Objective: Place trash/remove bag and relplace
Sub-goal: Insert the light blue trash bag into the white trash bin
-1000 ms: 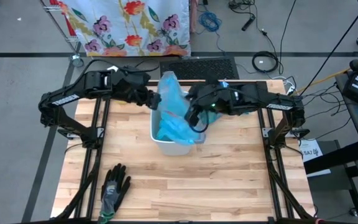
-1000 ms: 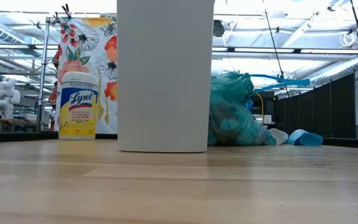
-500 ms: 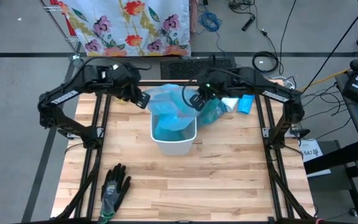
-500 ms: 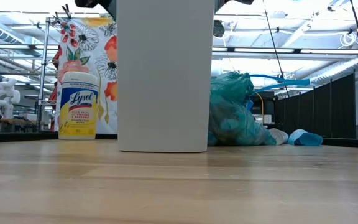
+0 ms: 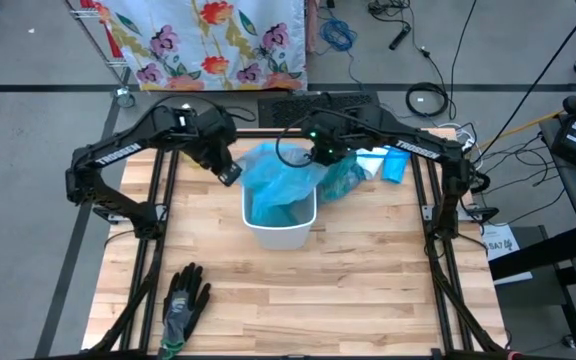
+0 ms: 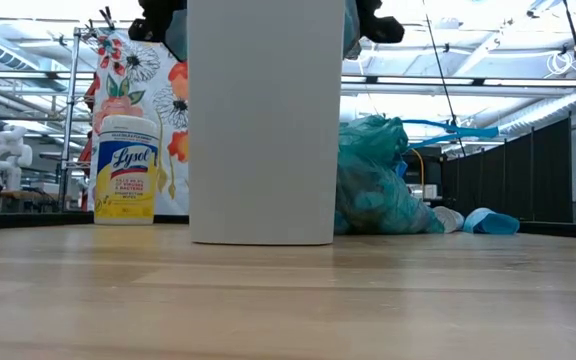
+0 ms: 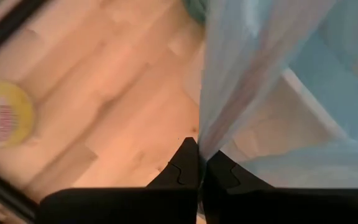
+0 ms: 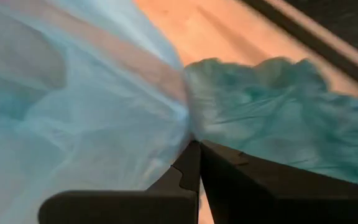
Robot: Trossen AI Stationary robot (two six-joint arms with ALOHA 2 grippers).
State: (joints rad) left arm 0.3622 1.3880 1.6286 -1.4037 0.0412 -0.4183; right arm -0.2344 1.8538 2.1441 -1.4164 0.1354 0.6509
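Note:
A thin light-blue bag point(image 5: 280, 178) is spread over the mouth of the white bin point(image 5: 279, 232) at the table's middle, partly down inside it. My left gripper point(image 5: 230, 173) is shut on the bag's edge at the bin's far left. My right gripper point(image 5: 320, 156) is shut on its edge at the far right. In the low view they show on either side of the bin point(image 6: 265, 120), at the picture's top. A full teal bag point(image 5: 346, 178) rests on the table right of the bin. No loose trash shows. My left gripper pinches the bag's left edge point(image 7: 206, 138) between its two fingers, slanting down from above. The film runs taut away from the fingertips toward the bin. My right gripper pinches the bag's right edge point(image 8: 187, 132) between its two fingers, slanting down from above. The film fans out from the fingertips, gathered at the pinch.
A black-and-grey glove point(image 5: 183, 300) lies near the front left. A yellow wipes canister point(image 6: 126, 168) stands at the far left, beside the left arm. A blue roll point(image 5: 394, 166) lies at the far right, past the full bag point(image 6: 378, 180).
Both grippers have sunk and drawn apart, the left toward the table's left, the right slightly toward its right. The bag, earlier bunched upright between them, is now spread out wide across the bin's mouth. Both wrists have rolled.

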